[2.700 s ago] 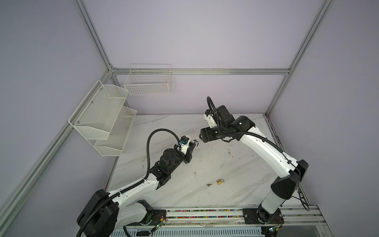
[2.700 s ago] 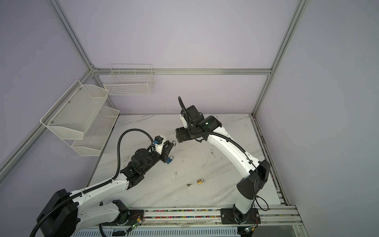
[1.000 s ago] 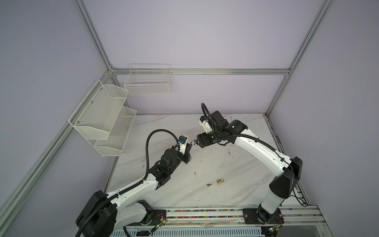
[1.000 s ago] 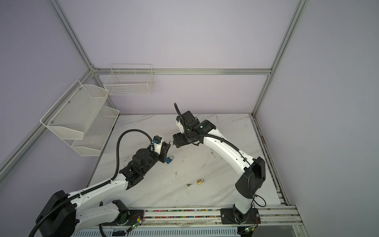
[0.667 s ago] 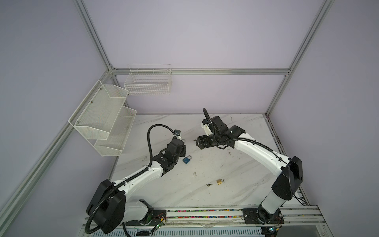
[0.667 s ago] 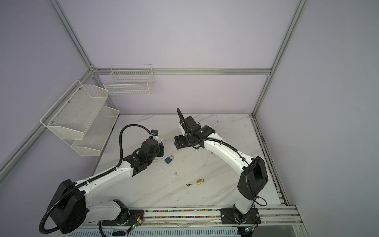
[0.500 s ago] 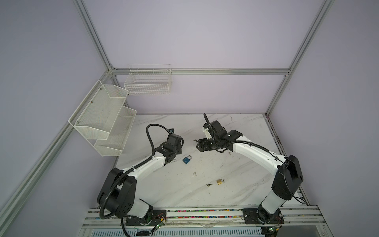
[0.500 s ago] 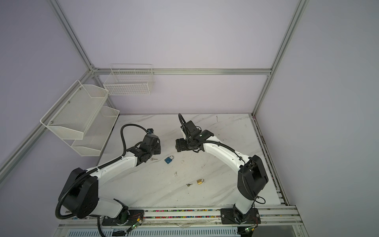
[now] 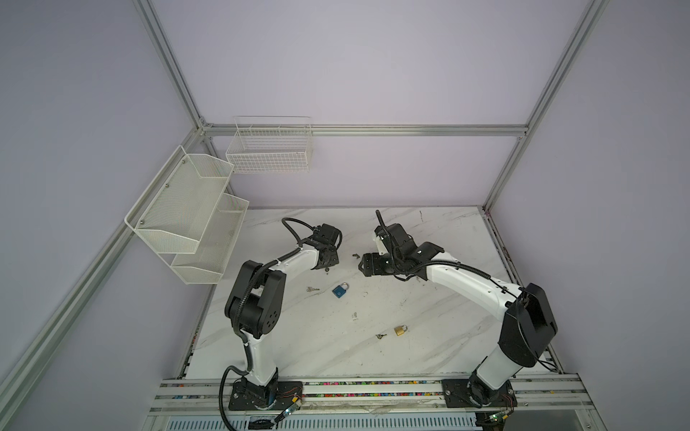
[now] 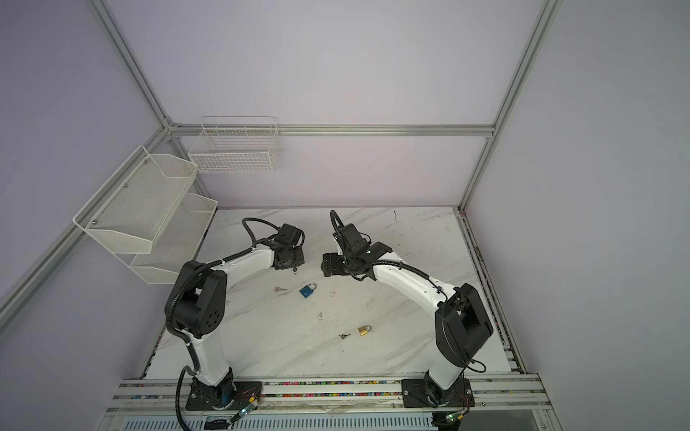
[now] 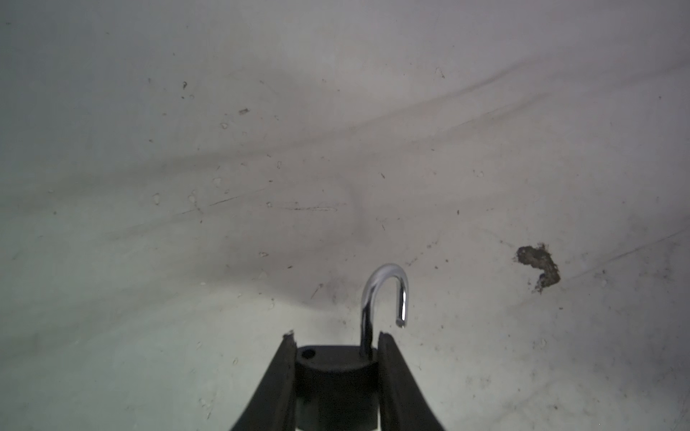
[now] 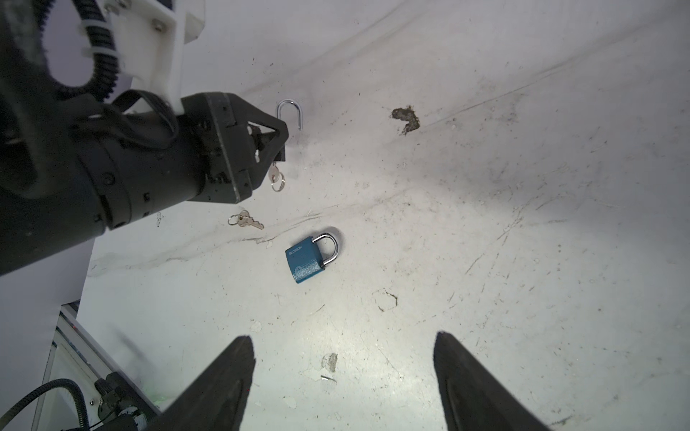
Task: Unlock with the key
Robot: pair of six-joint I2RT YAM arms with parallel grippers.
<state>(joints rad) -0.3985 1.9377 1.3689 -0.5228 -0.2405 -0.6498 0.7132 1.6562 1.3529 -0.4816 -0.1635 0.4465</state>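
Firmly, the left gripper (image 11: 336,341) pinches a small black padlock (image 11: 334,369), its silver shackle (image 11: 367,309) swung open and a key (image 12: 275,175) dangling beneath, above the white marble table (image 9: 429,231) toward its far edge. The right gripper (image 12: 343,336) hangs spread, empty.

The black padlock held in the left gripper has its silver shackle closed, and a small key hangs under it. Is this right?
No. The left gripper does hold the black padlock, and a small key hangs under it, but its silver shackle is open: the left wrist view shows its free end out of the body.
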